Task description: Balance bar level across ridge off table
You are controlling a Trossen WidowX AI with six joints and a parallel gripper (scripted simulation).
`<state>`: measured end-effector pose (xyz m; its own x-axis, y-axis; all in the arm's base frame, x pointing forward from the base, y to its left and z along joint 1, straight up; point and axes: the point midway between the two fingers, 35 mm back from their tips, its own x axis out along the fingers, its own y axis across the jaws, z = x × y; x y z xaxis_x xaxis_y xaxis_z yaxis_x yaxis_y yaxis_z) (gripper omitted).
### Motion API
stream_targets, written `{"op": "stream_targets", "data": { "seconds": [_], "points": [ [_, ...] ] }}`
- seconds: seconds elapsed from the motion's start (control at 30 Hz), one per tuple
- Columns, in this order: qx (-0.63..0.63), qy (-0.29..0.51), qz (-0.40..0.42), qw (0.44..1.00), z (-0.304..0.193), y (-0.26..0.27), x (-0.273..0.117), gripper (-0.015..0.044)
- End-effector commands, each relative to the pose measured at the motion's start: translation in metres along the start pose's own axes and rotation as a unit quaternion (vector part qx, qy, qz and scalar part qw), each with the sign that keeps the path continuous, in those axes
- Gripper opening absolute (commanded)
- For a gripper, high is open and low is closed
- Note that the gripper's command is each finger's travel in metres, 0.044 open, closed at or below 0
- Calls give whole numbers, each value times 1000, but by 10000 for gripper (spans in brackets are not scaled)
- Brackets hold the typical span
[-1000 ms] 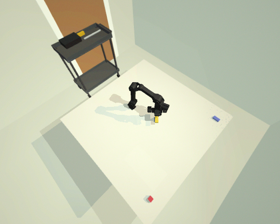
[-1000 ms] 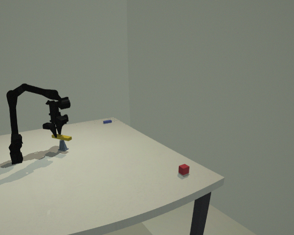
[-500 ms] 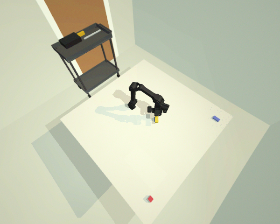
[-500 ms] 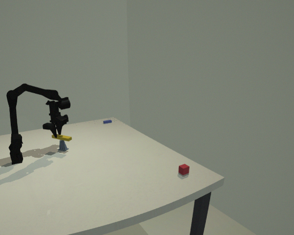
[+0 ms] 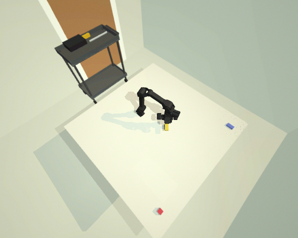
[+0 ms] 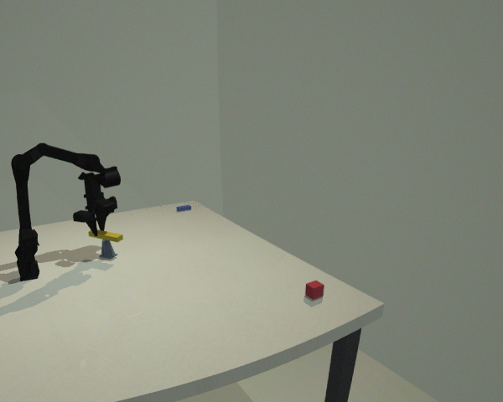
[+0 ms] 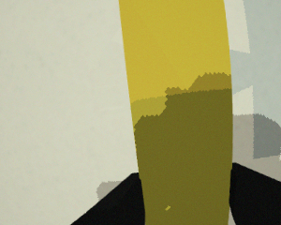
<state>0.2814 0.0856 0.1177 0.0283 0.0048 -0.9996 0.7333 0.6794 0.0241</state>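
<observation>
The claw (image 5: 167,122) (image 6: 99,234) (image 7: 184,179) is clenched on the yellow bar (image 5: 166,127) (image 6: 108,236) (image 7: 178,56), one black finger against each long side, a grip that leaves the top face bare and should keep the bar from twisting. It points down from above, likely so that it can lower the bar and then lift away without sweeping it sideways. In the exterior view the hold is nearer one end, and the longer part runs out past the fingertips; that seems meant to bring the bar's middle over the support while the fingers keep off it. Directly under that outer part, just beside the claw and lower, stands the blue-grey ridge (image 6: 105,250), wide at the foot and narrow at the top, so the bar's ends can hang free of the table (image 5: 144,163) (image 6: 191,294). Whether bar and ridge touch, I cannot tell. The bar looks slightly tilted in that view, though perspective may account for it; levelling and centring should come before a gentle release, since an off-centre bar would probably tip. Well apart from the claw, near the table's edges, lie a blue block (image 5: 230,126) (image 6: 184,208) and a red cube (image 5: 160,211) (image 6: 313,290), probably no part of this job.
</observation>
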Motion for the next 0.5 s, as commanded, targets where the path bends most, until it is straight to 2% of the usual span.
{"op": "stream_targets", "data": {
  "seconds": [0.0, 0.47],
  "points": [
    [3, 2, -1, 1000, -1, 0, 2, 0],
    [3, 2, -1, 1000, -1, 0, 3, 0]
  ]
}}
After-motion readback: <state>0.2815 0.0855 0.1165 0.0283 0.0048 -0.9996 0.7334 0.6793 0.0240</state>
